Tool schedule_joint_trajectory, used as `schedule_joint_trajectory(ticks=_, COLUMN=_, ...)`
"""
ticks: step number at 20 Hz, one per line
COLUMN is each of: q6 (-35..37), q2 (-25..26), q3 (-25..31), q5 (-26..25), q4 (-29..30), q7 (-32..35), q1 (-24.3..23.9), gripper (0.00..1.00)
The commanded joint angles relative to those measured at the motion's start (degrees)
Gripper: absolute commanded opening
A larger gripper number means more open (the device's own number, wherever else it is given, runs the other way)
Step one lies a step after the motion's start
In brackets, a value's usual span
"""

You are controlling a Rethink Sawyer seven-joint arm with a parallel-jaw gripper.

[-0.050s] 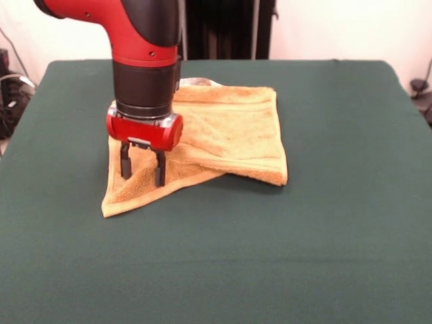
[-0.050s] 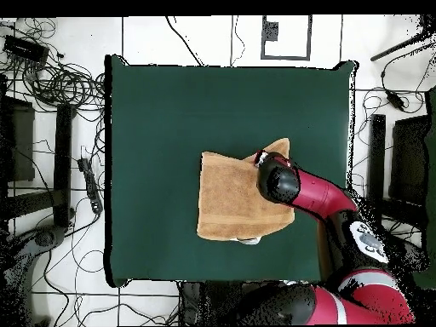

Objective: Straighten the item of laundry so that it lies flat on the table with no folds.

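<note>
One golden-orange towel (image 1: 223,138) lies on the green bench (image 1: 324,229) in the front view, not flat: a layer is folded over itself, with a pointed corner sticking out at the near left. The pincer (image 1: 140,164) stands over that corner, its two dark fingers (image 1: 125,163) spread apart, tips at the cloth; whether they press it is unclear. From overhead, the towel (image 2: 230,200) sits right of the bench's (image 2: 162,128) middle, toward the robot's edge, with the red arm (image 2: 319,194) covering the towel's right side and hiding the pincer.
</note>
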Motion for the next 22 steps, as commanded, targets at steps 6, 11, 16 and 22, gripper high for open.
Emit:
schedule_joint_trajectory(ticks=6, q6=6.0, q2=-7.9, q3=4.6, q5=1.6, q4=5.5, q7=8.0, q1=3.8, gripper=1.00)
schedule_joint_trajectory(ticks=11, q6=10.7, q2=-11.0, q3=1.2, q5=3.1, q4=6.6, q7=9.7, q1=7.1, gripper=1.00)
schedule_joint_trajectory(ticks=16, q6=14.4, q2=-13.2, q3=-0.8, q5=4.0, q4=7.7, q7=10.8, q1=9.4, gripper=1.00)
schedule_joint_trajectory(ticks=22, q6=16.0, q2=-12.9, q3=-1.8, q5=4.7, q4=8.7, q7=11.3, q1=10.7, gripper=1.00)
